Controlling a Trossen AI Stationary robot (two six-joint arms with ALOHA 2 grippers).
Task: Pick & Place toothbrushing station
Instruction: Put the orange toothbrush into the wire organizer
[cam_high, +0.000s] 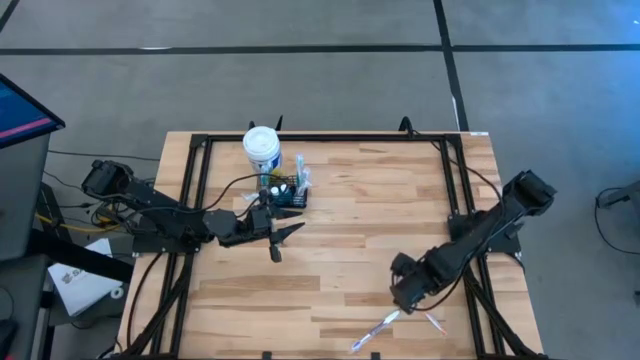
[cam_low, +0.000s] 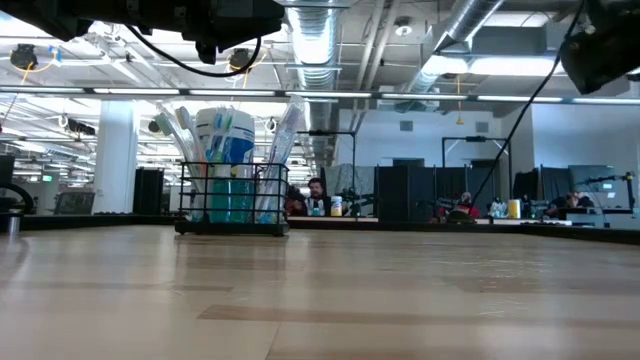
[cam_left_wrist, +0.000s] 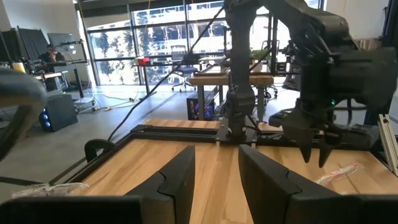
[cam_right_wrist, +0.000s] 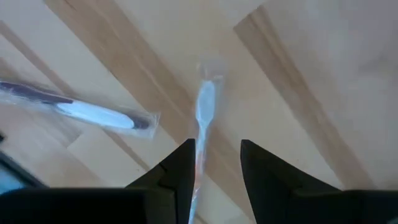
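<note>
The toothbrushing station (cam_high: 287, 192) is a small black wire caddy holding several wrapped toothbrushes. It stands on its base on the table at the far left, and also shows in the low view (cam_low: 232, 195). The white blue-labelled tub (cam_high: 262, 148) stands just behind it. My left gripper (cam_high: 284, 240) is open and empty, in the air just on the near side of the caddy; its fingers show level in the left wrist view (cam_left_wrist: 217, 155). My right gripper (cam_right_wrist: 214, 146) is open, pointing down over a wrapped toothbrush (cam_right_wrist: 205, 106) that lies flat on the table near the front right. Its fingers stand on either side of the handle.
A second wrapped toothbrush (cam_right_wrist: 84, 112) lies flat beside the first; both show near the table's front edge in the high view (cam_high: 378, 330) (cam_high: 435, 322). A black frame (cam_high: 330, 140) runs along the table's far, left and right sides. Bare wood lies mid-table.
</note>
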